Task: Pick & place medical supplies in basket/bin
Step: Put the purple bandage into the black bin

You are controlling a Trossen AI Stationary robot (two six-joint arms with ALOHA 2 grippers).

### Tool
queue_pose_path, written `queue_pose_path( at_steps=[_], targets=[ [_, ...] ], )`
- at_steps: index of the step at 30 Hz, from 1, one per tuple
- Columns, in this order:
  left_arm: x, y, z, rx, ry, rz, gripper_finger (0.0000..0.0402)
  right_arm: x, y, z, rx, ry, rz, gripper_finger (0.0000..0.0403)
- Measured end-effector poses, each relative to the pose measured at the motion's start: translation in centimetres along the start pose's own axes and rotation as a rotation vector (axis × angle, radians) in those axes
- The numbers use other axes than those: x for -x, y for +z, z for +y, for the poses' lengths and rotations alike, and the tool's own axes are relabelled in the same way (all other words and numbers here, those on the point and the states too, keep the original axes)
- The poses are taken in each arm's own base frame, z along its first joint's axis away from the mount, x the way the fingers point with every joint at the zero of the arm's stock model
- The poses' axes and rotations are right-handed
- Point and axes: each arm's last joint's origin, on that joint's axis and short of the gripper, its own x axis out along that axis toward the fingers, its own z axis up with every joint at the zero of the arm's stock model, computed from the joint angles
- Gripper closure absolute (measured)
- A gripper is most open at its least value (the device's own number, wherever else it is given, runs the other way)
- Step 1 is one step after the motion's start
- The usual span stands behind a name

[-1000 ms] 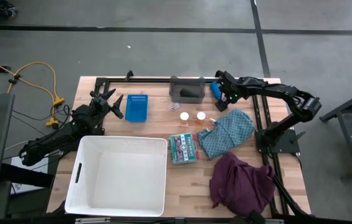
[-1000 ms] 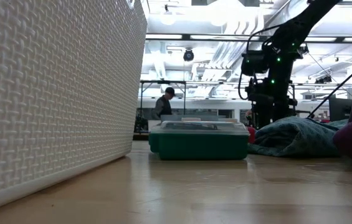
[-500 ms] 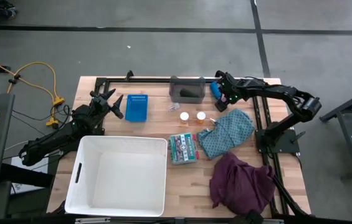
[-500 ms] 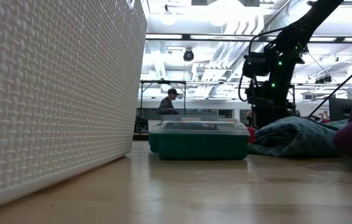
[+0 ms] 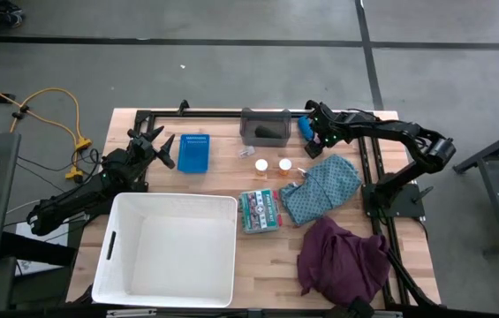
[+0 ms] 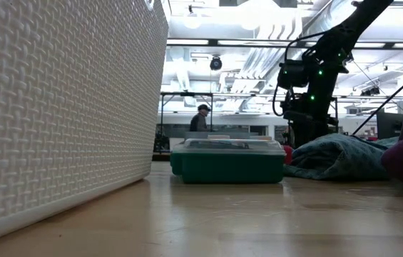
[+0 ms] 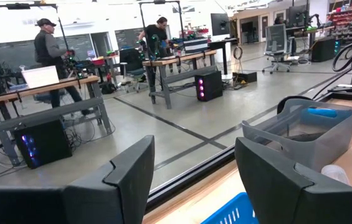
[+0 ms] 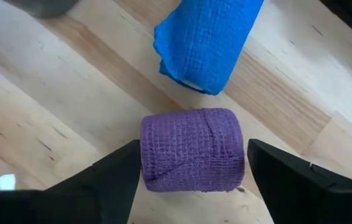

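My right gripper (image 8: 191,171) points steeply down at the far right of the table (image 5: 313,141), open. A small purple roll (image 8: 192,149) lies on the wood between its fingers. A small blue roll (image 8: 207,40) lies just beyond, also in the high view (image 5: 305,129). Two orange bottles with white caps (image 5: 260,165) (image 5: 285,164) stand mid-table. A teal patterned cloth (image 5: 324,187) and a maroon cloth (image 5: 342,256) lie on the right. My left gripper (image 7: 194,174) waits open and level at the far left (image 5: 165,148). My right gripper comes from above with one finger (image 8: 116,174) beside each side of the purple roll (image 8: 147,155), which lies on the table. The gaps are very small, and I cannot tell whether the fingers touch it.
A large white basket (image 5: 168,249) fills the near left. A grey bin (image 5: 265,127) stands at the far edge, a small blue crate (image 5: 193,152) to its left, and a green lidded box (image 5: 260,210) mid-table. Black rails run along the far and right edges.
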Motion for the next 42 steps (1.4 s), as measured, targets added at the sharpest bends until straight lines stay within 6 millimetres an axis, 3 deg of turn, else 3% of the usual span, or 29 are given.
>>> queue_pose_path(
  at_steps=[11,21,35,42],
  targets=[
    [0.0,0.0,0.0,0.0,0.0,0.0,0.0185,0.0,0.0,0.0,-0.008,-0.003,0.0,0.0138],
    [0.0,0.0,0.0,0.0,0.0,0.0,0.0185,0.0,0.0,0.0,-0.008,-0.002,0.0,0.0175],
    [0.0,0.0,0.0,0.0,0.0,0.0,0.0185,0.1,0.0,0.0,-0.009,0.01,-0.001,0.0175],
    [0.0,0.0,0.0,0.0,0.0,0.0,0.0185,1.5,0.1,0.0,-0.011,0.041,-0.053,0.0175]
  ],
)
